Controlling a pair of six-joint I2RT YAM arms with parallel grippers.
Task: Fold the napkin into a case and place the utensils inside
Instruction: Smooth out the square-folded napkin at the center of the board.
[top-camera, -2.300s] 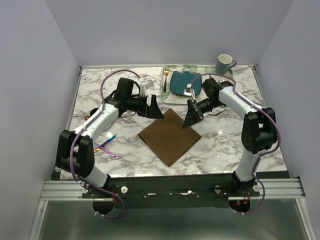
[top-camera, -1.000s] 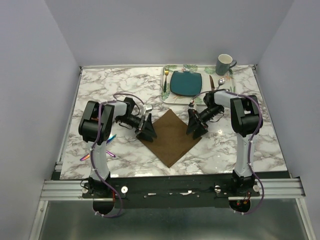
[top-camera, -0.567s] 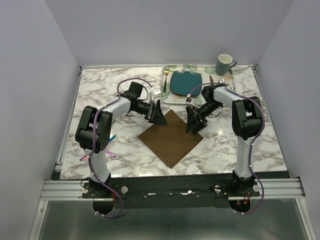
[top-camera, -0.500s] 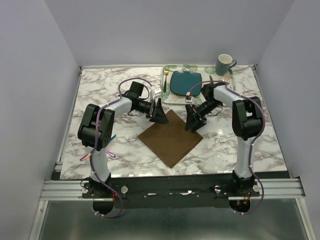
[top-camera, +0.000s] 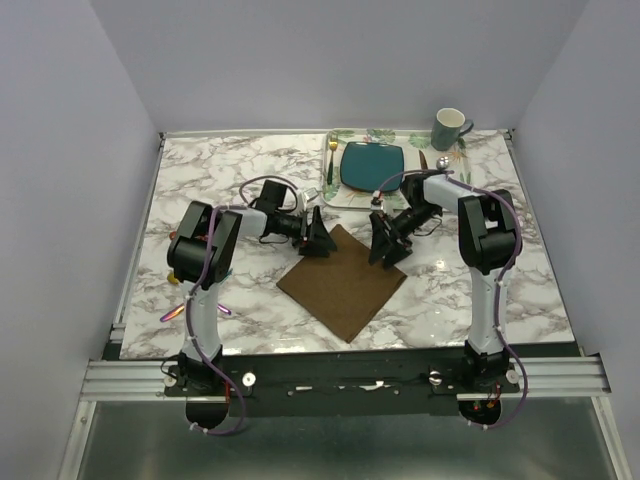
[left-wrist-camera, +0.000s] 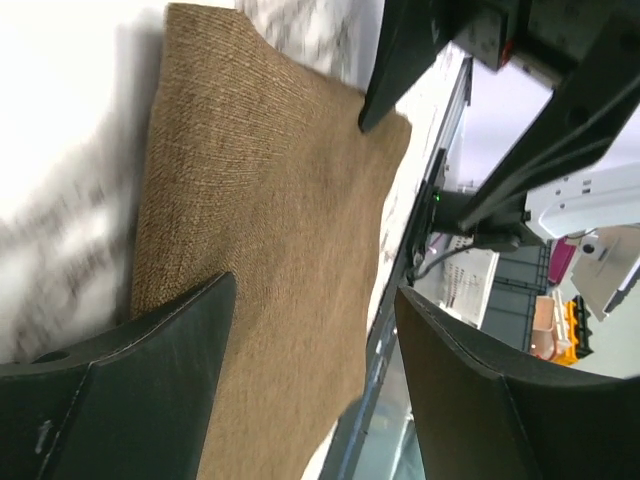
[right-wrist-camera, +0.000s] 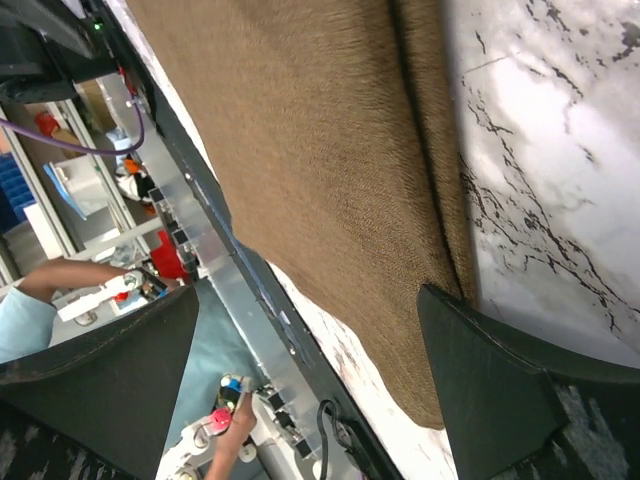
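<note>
The dark brown napkin (top-camera: 342, 285) lies flat as a diamond on the marble table (top-camera: 220, 180). My left gripper (top-camera: 318, 238) is low over its upper-left edge and open, with cloth (left-wrist-camera: 260, 180) showing between the fingers (left-wrist-camera: 160, 350). My right gripper (top-camera: 385, 246) is low at the upper-right edge and wide open; its wrist view shows the napkin (right-wrist-camera: 320, 130) folded over a little along that edge. The iridescent utensils (top-camera: 170, 313) lie far left, mostly hidden behind the left arm.
At the back stands a leaf-printed placemat (top-camera: 335, 195) with a teal plate (top-camera: 372, 166), a gold fork (top-camera: 331, 165) and a dark knife (top-camera: 422, 165). A grey mug (top-camera: 449, 128) sits at the back right. The table's front rail (top-camera: 340, 375) is near.
The left gripper came down over the napkin's upper-left edge and its jaws narrowed a little. The right gripper came down toward its edge, and the napkin slid slightly nearer.
</note>
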